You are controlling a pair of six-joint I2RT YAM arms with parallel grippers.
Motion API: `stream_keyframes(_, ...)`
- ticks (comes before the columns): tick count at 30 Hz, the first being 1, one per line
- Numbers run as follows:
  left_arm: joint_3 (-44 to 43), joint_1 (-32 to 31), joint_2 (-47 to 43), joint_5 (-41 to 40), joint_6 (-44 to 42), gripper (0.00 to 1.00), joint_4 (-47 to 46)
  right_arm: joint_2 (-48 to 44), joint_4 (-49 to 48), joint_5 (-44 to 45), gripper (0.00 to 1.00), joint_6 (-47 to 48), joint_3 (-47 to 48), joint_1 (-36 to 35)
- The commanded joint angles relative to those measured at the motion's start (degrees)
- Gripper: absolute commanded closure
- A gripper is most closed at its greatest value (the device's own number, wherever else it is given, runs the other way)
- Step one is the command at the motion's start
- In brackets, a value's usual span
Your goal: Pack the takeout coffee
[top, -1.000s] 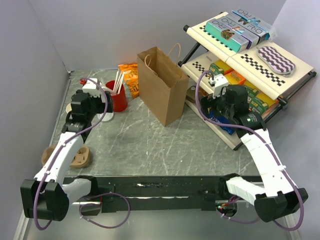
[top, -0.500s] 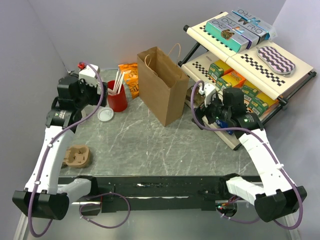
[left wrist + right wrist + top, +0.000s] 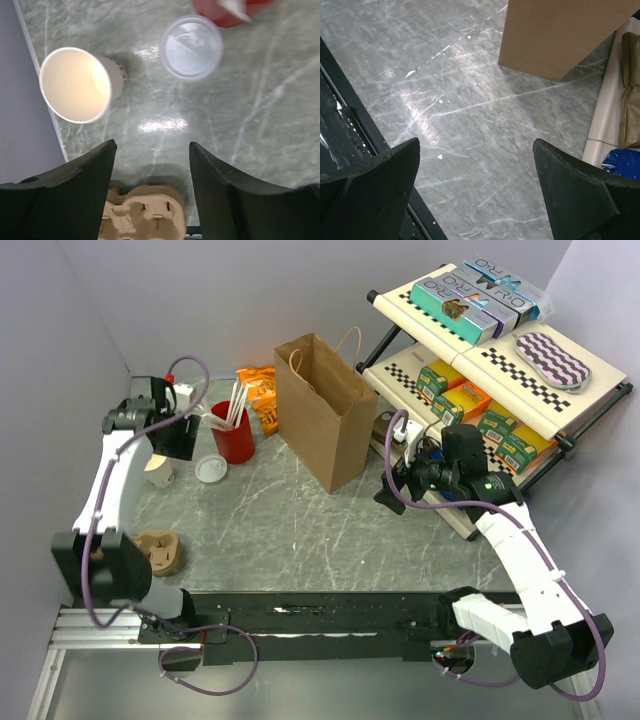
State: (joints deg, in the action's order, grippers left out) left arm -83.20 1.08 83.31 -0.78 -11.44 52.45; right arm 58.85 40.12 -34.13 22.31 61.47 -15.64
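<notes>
The takeout coffee is in two parts: a white paper cup (image 3: 155, 469) stands open, without its lid, near the left wall, and the white lid (image 3: 210, 469) lies flat on the table beside it. Both show in the left wrist view, the cup (image 3: 75, 85) and the lid (image 3: 191, 47). My left gripper (image 3: 182, 445) is open and empty, held high above them (image 3: 152, 145). The brown paper bag (image 3: 322, 410) stands open at the back centre. My right gripper (image 3: 386, 495) is open and empty over bare table right of the bag (image 3: 476, 142).
A red cup with white sticks (image 3: 235, 432) stands just behind the lid. A brown pulp carrier tray (image 3: 158, 552) lies at the near left, and also shows in the left wrist view (image 3: 145, 215). An orange snack bag (image 3: 262, 392) lies left of the paper bag. A rack of boxes (image 3: 490, 370) fills the right side.
My left arm has swung back toward the left wall, uncovering the lid and then the open cup. My right gripper has dropped and moved left toward the table.
</notes>
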Motion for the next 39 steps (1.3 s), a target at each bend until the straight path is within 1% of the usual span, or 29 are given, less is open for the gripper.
stream_keyframes(1,-7.4,4.1,6.0,0.3,-2.3,0.35,3.5,-2.2,0.5,-2.3,0.0,0.3,-0.4,-0.5)
stream_keyframes(3,-10.6,4.7,10.4,0.3,-2.9,0.39,5.1,-2.9,0.9,-1.9,0.0,0.4,-0.7,-0.4)
stream_keyframes(5,-12.2,5.2,13.9,0.3,-3.5,0.4,5.6,-3.6,0.9,-1.7,0.0,0.5,-1.1,-0.5)
stream_keyframes(7,-13.5,5.5,15.5,-0.9,-3.6,0.41,5.0,-3.9,1.2,-1.5,0.0,0.6,-1.2,-0.4)
stream_keyframes(8,-13.7,5.8,16.7,-1.3,-3.8,0.43,4.5,-4.1,1.2,-1.4,0.0,0.5,-1.2,-0.4)
stream_keyframes(11,-13.6,6.2,18.4,-2.6,-4.6,0.47,3.3,-4.1,0.9,-1.0,0.0,0.6,-1.2,-0.5)
stream_keyframes(19,-10.4,7.2,19.8,-5.6,-6.7,0.5,-0.4,-3.4,0.8,-1.4,0.0,0.7,-1.3,-0.4)
stream_keyframes(21,-9.6,7.4,20.6,-5.8,-7.3,0.52,-0.7,-3.0,0.5,-1.6,0.0,0.5,-1.3,-0.5)
stream_keyframes(22,-9.4,7.4,20.8,-5.8,-7.8,0.56,-0.8,-2.7,0.4,-1.6,0.0,0.3,-1.2,-0.4)
stream_keyframes(26,-8.8,7.9,22.6,-5.6,-8.2,0.62,-0.6,-1.8,0.1,-1.4,0.0,0.5,-0.2,-0.5)
stream_keyframes(30,-7.9,8.1,22.4,-4.8,-8.3,0.66,-1.1,-1.4,0.1,-1.0,0.0,0.6,0.1,-0.5)
stream_keyframes(33,-7.4,8.1,22.2,-4.2,-8.3,0.77,-0.2,-1.2,0.0,-1.1,0.0,0.5,-0.2,-0.4)
stream_keyframes(34,-7.4,8.0,21.9,-4.0,-8.1,0.83,0.1,-1.3,-0.1,-1.2,0.0,0.5,-0.2,-0.4)
stream_keyframes(36,-7.2,8.0,21.3,-2.9,-7.5,0.91,1.8,-1.1,-0.2,-1.2,0.0,0.5,-0.3,-0.4)
stream_keyframes(37,-7.1,8.1,20.0,-2.5,-7.2,0.99,2.0,-1.1,-0.3,-1.1,0.0,0.5,-0.3,-0.4)
stream_keyframes(39,-5.4,8.0,17.7,-0.7,-6.6,0.99,3.0,-0.8,-0.4,-0.8,0.0,0.5,-0.2,-0.4)
